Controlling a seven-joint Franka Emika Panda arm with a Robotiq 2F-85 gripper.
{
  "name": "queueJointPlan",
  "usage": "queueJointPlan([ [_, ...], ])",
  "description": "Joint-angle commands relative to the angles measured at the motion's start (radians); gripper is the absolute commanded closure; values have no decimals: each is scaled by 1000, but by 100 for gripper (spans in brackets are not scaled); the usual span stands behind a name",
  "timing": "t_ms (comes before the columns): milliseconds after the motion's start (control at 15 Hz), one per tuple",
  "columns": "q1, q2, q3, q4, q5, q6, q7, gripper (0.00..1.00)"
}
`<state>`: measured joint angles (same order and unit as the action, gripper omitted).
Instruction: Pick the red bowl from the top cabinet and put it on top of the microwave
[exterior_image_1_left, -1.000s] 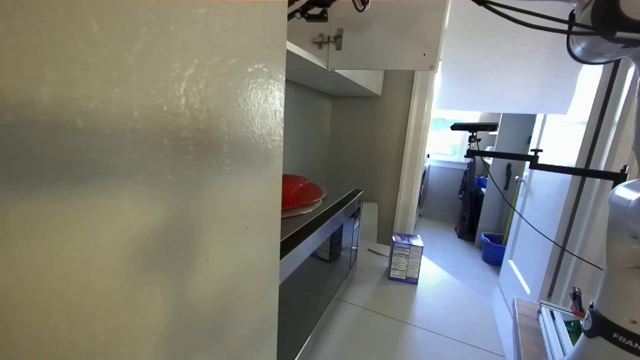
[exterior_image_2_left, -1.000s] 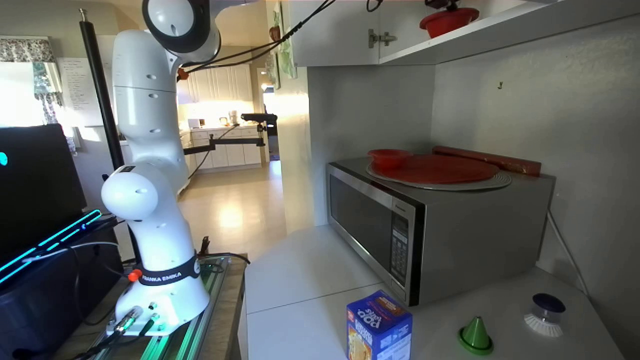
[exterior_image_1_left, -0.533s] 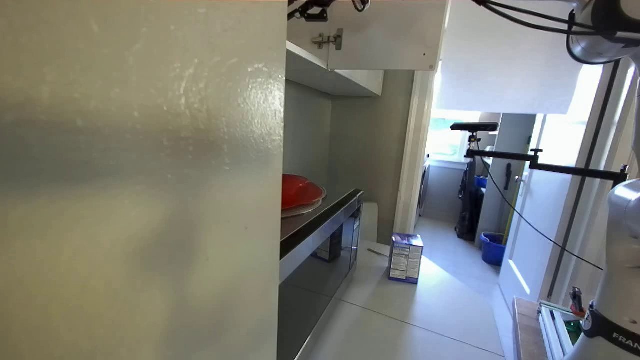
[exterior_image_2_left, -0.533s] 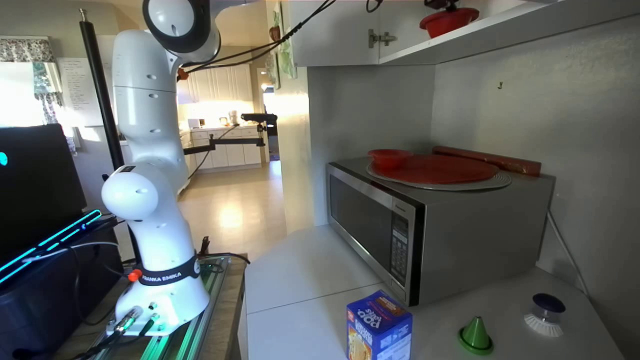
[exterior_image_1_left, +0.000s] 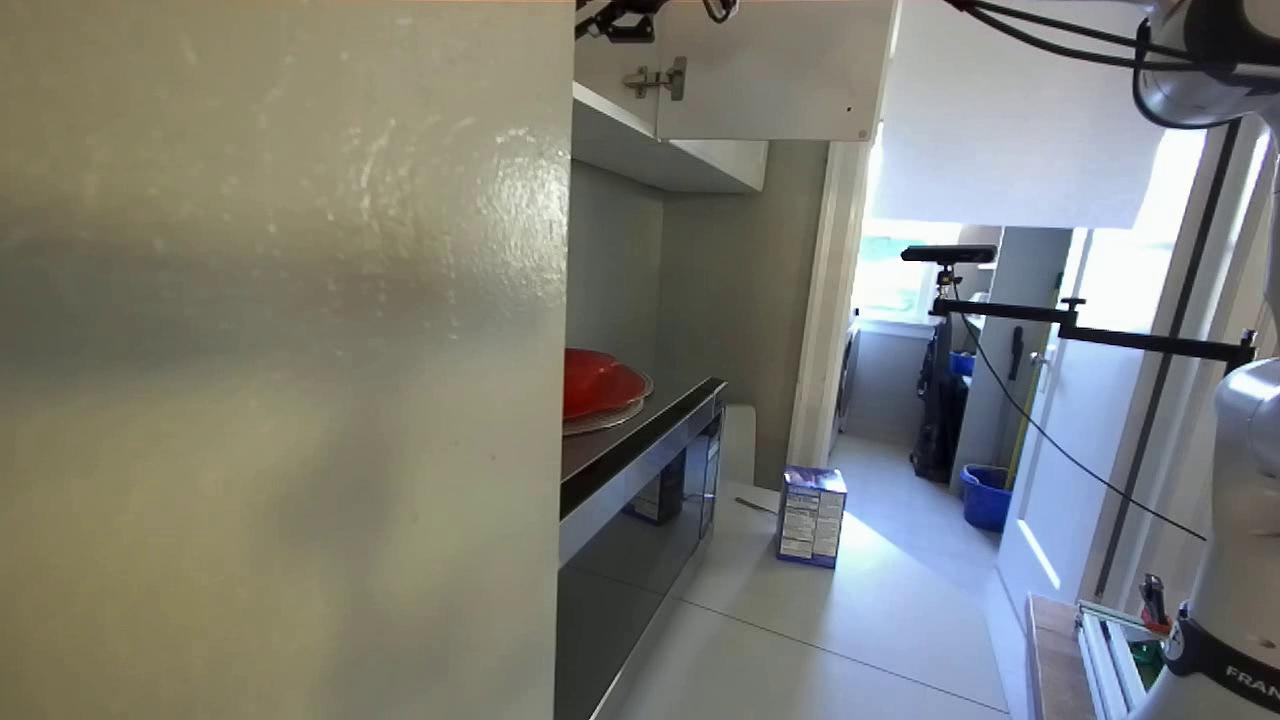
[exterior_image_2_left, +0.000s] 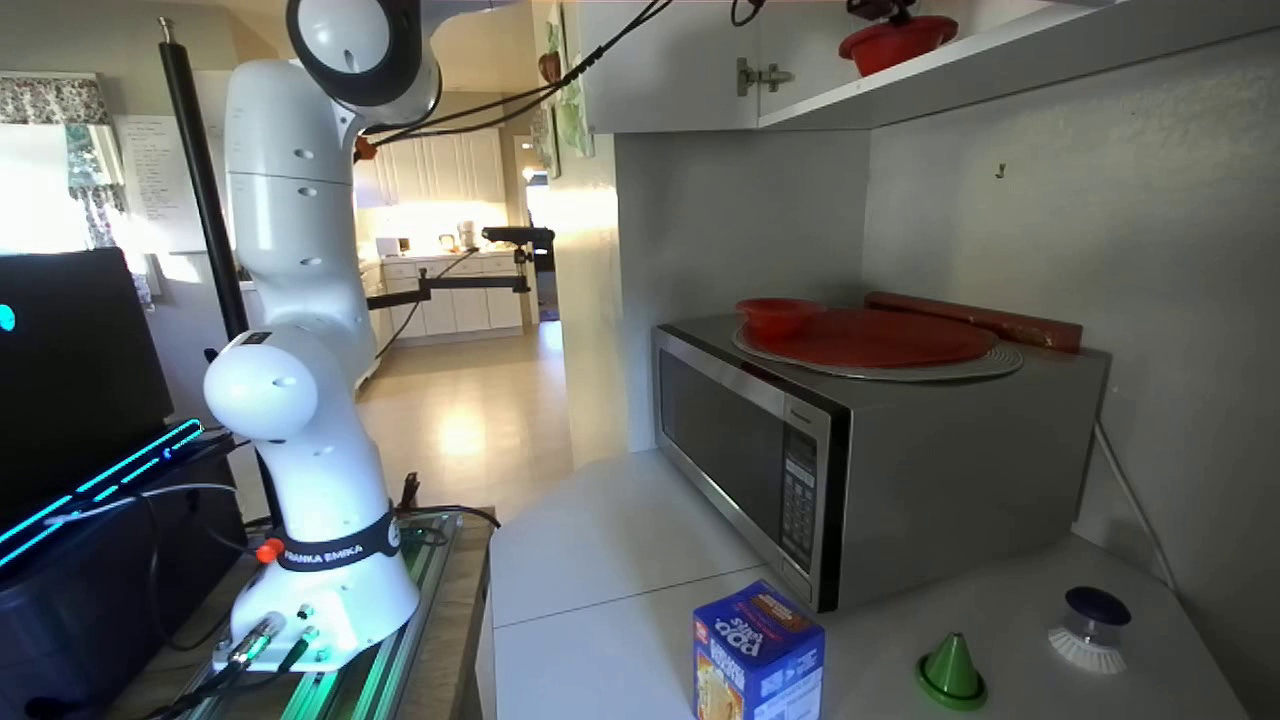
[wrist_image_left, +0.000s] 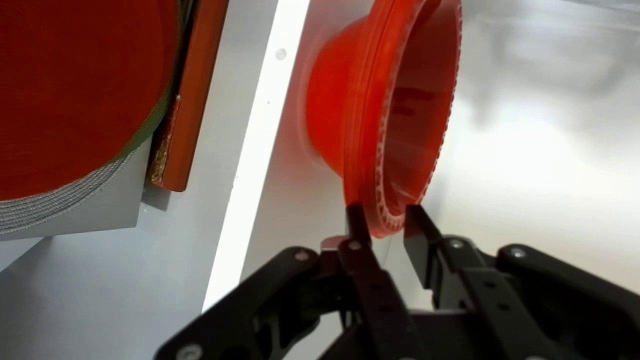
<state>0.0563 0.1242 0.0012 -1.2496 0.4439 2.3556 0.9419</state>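
Observation:
The red bowl (wrist_image_left: 330, 100) stands on the white shelf of the top cabinet (exterior_image_2_left: 1000, 62), and it also shows in an exterior view (exterior_image_2_left: 898, 44). My gripper (wrist_image_left: 384, 220) is nearly closed, with one fingertip on each side of the bowl's rim; both seem to touch it. The gripper is cut off by the top edge in both exterior views (exterior_image_1_left: 630, 22). The cabinet door (exterior_image_1_left: 770, 75) is open. The microwave (exterior_image_2_left: 970, 470) stands on the counter below.
Another small red bowl (exterior_image_2_left: 780, 315) and a large red disc (exterior_image_2_left: 900, 338) lie on a round mat on the microwave, with a reddish-brown bar (exterior_image_2_left: 985, 318) behind. A blue box (exterior_image_2_left: 758, 650), a green cone (exterior_image_2_left: 952, 672) and a brush (exterior_image_2_left: 1092, 630) stand on the counter.
The arm and its cables have shifted very slightly. The red bowl has not visibly moved.

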Motion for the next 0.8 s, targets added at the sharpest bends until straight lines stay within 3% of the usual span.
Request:
queueJointPlan([
  [0, 10, 23, -3, 40, -39, 7, 46, 74],
  [733, 10, 27, -3, 51, -38, 6, 52, 76],
])
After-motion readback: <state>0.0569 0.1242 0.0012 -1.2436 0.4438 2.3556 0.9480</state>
